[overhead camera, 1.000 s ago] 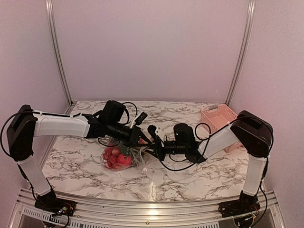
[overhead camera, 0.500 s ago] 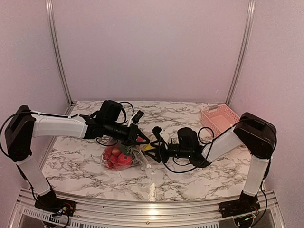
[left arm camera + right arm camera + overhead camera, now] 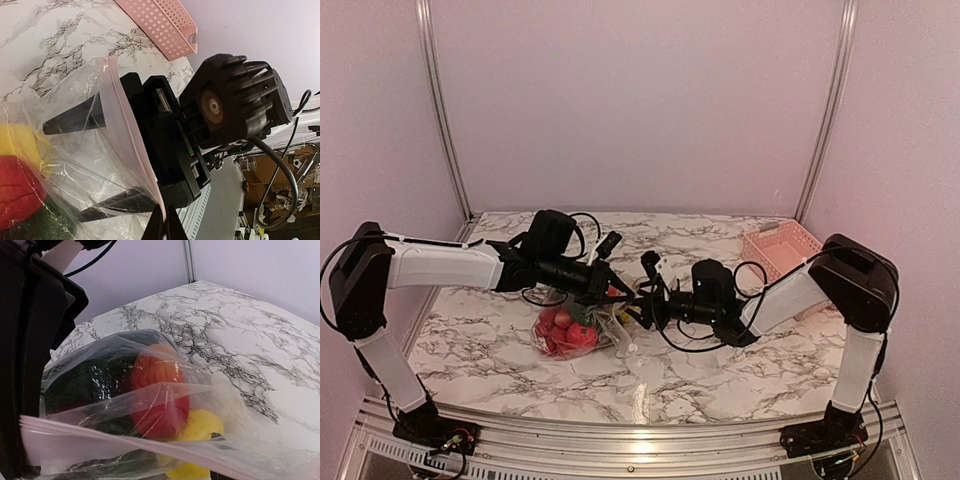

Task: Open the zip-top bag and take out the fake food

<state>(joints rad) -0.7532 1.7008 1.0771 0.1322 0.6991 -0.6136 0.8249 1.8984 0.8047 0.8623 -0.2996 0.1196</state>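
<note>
Right now the zip-top bag sits mid-table, between the two arms and well apart from the pink basket at the far right. The fake food is bunched at the bag's left, near end. The mouth points up and to the right, toward the right arm. So the bag's long axis runs roughly left to right, with the food end away from the right gripper and the zip edge facing it.

We note that the left gripper has its tips pressed together on the pink zip strip, holding that rim off the marble.

The right gripper is the nearer one to the opening and faces straight into it. Its fingers stand well apart, one high and one low, and they hold nothing. In the left wrist view both fingers show through clear film beyond the zip strip. We cannot tell whether they are inside the mouth or only lie against the outer wall.

The right wrist view shows the zip strip crossing low in front. Just beyond it, under the film, are a red piece, a yellow piece and a dark green piece.

We judge that the coming move depends on that short gap. The food lies straight ahead of the spread fingers, past the rim.
</note>
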